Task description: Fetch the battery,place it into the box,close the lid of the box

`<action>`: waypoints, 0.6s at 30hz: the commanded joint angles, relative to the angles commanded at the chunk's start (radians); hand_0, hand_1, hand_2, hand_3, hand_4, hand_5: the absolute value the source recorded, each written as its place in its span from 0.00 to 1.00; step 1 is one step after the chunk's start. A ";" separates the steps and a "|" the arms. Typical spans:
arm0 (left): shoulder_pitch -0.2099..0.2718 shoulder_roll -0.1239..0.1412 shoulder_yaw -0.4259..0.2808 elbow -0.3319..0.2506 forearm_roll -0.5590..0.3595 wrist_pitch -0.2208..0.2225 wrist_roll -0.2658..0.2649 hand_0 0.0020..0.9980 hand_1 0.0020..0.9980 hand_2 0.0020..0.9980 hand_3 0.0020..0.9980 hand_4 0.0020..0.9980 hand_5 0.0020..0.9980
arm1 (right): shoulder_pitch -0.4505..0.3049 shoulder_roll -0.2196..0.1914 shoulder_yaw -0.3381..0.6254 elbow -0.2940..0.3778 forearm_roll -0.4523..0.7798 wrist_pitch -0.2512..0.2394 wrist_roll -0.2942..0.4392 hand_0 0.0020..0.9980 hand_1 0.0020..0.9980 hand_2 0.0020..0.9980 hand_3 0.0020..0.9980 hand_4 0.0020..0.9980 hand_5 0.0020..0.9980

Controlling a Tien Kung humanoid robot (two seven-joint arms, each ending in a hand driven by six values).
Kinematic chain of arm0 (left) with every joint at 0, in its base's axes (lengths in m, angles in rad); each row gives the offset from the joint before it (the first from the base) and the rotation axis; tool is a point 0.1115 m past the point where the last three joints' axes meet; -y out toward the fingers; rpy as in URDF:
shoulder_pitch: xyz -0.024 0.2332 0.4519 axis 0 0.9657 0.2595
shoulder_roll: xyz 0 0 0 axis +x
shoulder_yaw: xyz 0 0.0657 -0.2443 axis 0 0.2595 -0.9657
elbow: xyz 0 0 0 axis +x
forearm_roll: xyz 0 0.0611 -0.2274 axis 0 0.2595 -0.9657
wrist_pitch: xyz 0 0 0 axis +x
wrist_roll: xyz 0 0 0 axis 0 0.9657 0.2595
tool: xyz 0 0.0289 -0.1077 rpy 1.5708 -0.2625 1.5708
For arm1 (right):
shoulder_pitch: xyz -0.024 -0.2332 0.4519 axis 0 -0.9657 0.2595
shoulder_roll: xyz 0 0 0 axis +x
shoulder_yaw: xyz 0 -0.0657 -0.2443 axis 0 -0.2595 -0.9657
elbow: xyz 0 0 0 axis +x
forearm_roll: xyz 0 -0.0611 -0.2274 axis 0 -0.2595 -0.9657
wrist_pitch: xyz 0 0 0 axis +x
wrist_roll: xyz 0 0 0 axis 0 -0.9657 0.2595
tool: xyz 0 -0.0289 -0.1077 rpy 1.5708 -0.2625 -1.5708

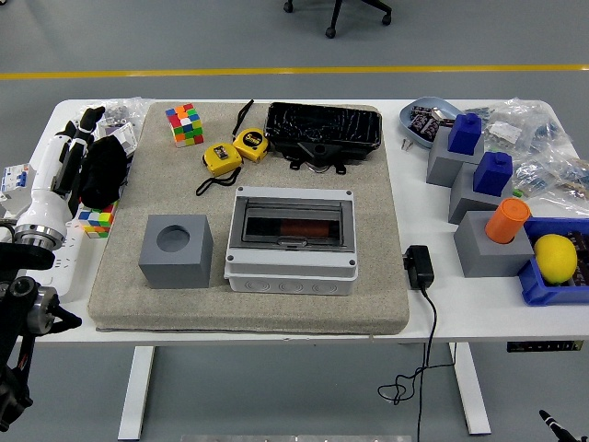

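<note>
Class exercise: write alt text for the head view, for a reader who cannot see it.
A grey box with its clear lid shut sits on a mat on a white table, beside a grey cube. The robot's left hand lies at the table's left edge, holding nothing.

Blue tray [552, 281] cut off at right edge.

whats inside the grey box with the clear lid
Through the closed tinted lid of the grey box, a reddish-brown shape shows. The tint hides what it is and the rest of the interior.
</note>
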 joint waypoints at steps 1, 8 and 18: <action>0.001 0.001 0.000 0.003 -0.006 -0.001 0.002 1.00 1.00 0.97 0.92 1.00 1.00 | 0.000 0.000 0.000 -0.001 0.000 0.000 0.000 0.79 0.72 0.72 0.76 1.00 1.00; 0.005 0.001 -0.010 0.009 -0.007 -0.015 0.032 0.88 0.87 0.82 0.81 1.00 1.00 | 0.001 0.002 0.001 0.000 -0.002 0.000 -0.001 0.79 0.72 0.72 0.76 1.00 1.00; 0.014 0.005 -0.012 0.012 -0.043 -0.027 0.046 0.87 0.85 0.81 0.79 1.00 1.00 | 0.001 -0.002 -0.006 0.000 0.003 0.000 0.001 0.79 0.72 0.72 0.76 1.00 1.00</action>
